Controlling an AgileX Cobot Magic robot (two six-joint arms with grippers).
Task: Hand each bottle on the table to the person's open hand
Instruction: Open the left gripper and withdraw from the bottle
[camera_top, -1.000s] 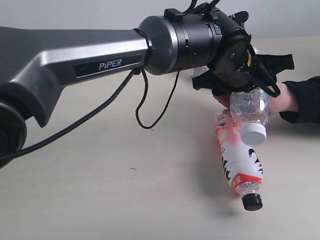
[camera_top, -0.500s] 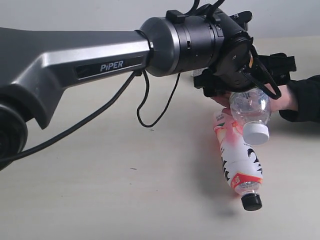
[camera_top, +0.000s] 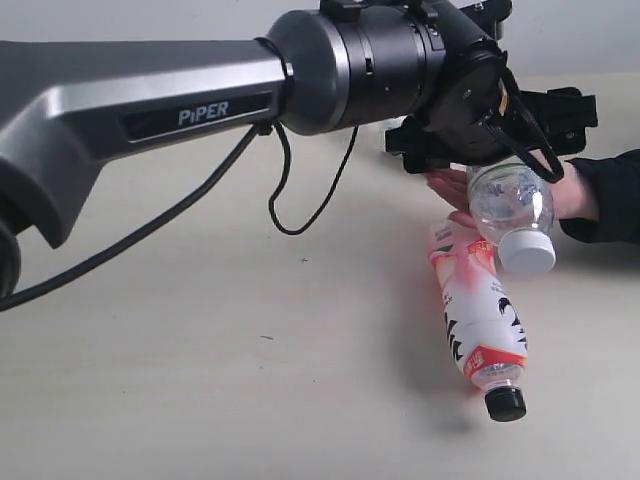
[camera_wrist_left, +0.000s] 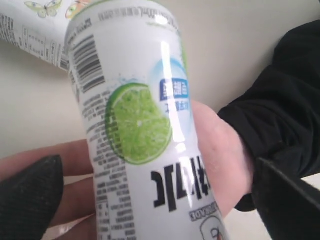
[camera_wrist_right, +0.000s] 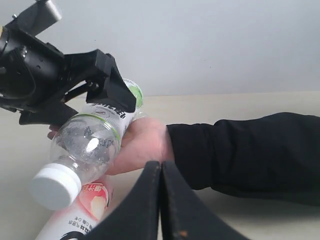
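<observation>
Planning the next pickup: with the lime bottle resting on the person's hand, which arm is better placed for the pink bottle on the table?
Probably left: the left gripper hangs open near the pink bottle. The right gripper is shut and outside the exterior view.

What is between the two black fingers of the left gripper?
In the left wrist view, the small clear plastic bottle with green-white label lies there, on the person's bare hand.

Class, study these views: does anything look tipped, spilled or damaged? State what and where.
The pink-white bottle lies on its side on the table by the person's hand. The lime-label bottle slants cap-down on that palm. No spill shows.
</observation>
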